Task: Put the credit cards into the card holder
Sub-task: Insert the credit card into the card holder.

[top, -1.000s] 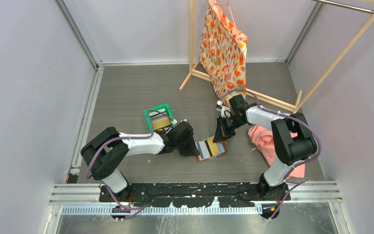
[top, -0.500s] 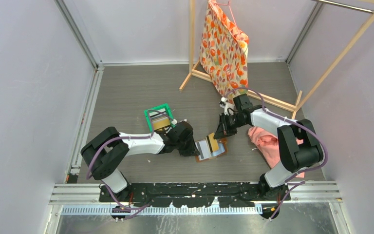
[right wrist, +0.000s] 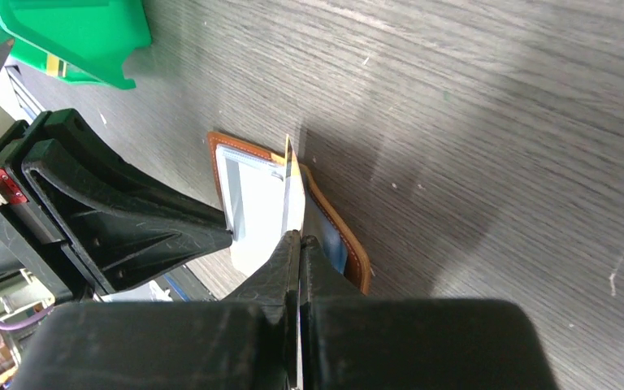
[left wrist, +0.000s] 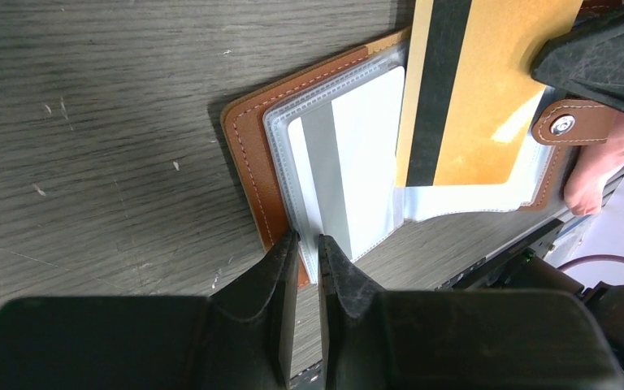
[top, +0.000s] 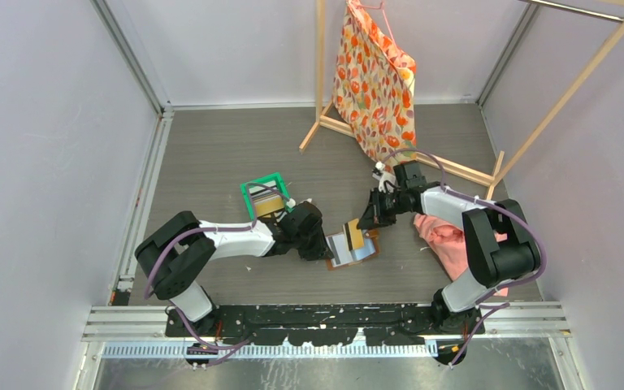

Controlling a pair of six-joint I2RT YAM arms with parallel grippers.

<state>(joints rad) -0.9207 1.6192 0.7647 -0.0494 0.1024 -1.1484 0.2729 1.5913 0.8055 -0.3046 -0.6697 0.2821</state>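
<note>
The brown leather card holder (top: 349, 250) lies open on the floor, clear sleeves up, with a white and grey card (left wrist: 349, 162) in a sleeve. My left gripper (top: 326, 247) is at its left edge, jaws nearly closed on the sleeve edge (left wrist: 305, 244). My right gripper (top: 371, 219) is shut on a gold card with a dark stripe (left wrist: 471, 89) and holds it tilted on edge over the holder's right half. In the right wrist view this card (right wrist: 291, 183) shows edge-on above the holder (right wrist: 337, 236). More cards (top: 268, 205) lie in the green bin.
The green plastic bin (top: 253, 188) stands just behind my left gripper and also shows in the right wrist view (right wrist: 73, 32). A pink cloth (top: 455, 240) lies partly under my right arm. A wooden rack (top: 325, 122) with a patterned cloth (top: 374, 81) stands at the back.
My right gripper has moved only slightly and still holds the gold card. My left gripper has stayed put.
</note>
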